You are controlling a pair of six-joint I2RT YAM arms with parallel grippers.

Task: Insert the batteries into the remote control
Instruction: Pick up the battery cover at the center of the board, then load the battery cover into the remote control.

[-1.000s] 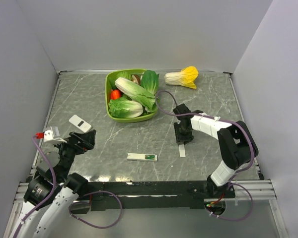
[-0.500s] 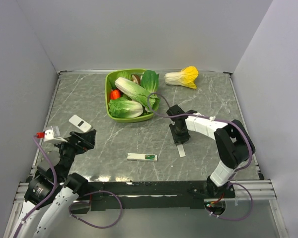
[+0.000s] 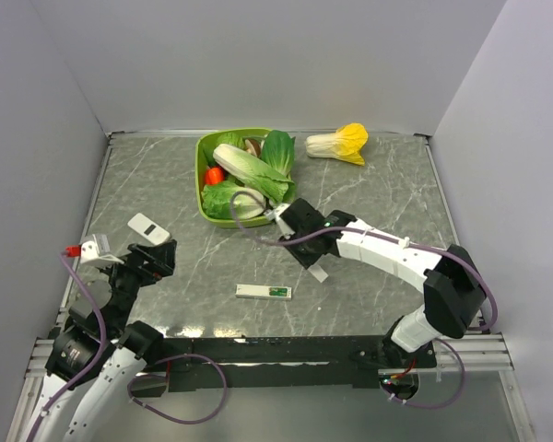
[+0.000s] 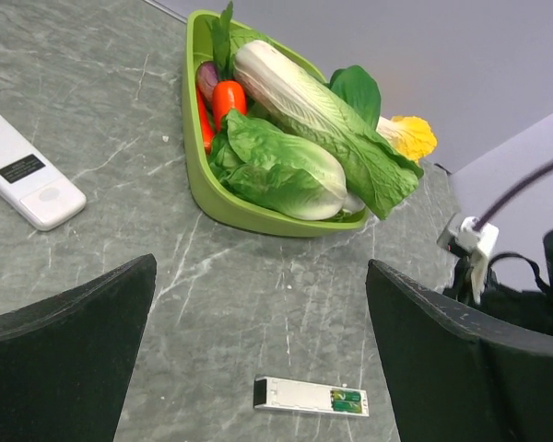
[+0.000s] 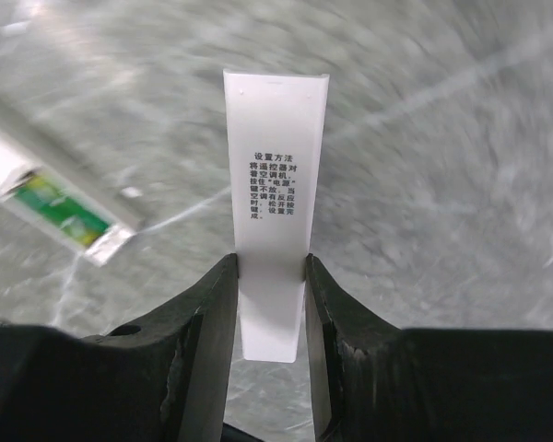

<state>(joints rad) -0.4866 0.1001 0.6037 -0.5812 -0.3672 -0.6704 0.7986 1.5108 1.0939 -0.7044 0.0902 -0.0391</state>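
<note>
White plastic with a green patch at one end identifies the remote control [image 3: 258, 292], which lies flat on the marbled table [image 3: 378, 184] near the front edge, between the two arms. The batteries [image 3: 278, 293] show as green in the open bay at its right-hand end. They appear seated, though the bay is too small in these views to confirm it. The long axis of the remote control runs side to side across the table, bay end toward the right arm. The right gripper [image 3: 311, 261] hangs just beyond and to the right of that bay end, apart from it. It is clamped on a narrow white strip [image 5: 275, 184] printed with small text, judged to be the bay cover. In the right wrist view the strip points straight away from the fingers, while the remote control sits off to the upper left at a slant, so the two long axes do not line up. Expect to turn the wrist until the strip lies parallel with the remote control, then bring it toward the bases and left over the bay. The right arm is the nearer one. The left gripper [image 3: 153, 261] rests well to the left, jaws spread wide and holding nothing. Do not confuse the target with the second white handset [image 3: 148, 229] near the left arm.
</note>
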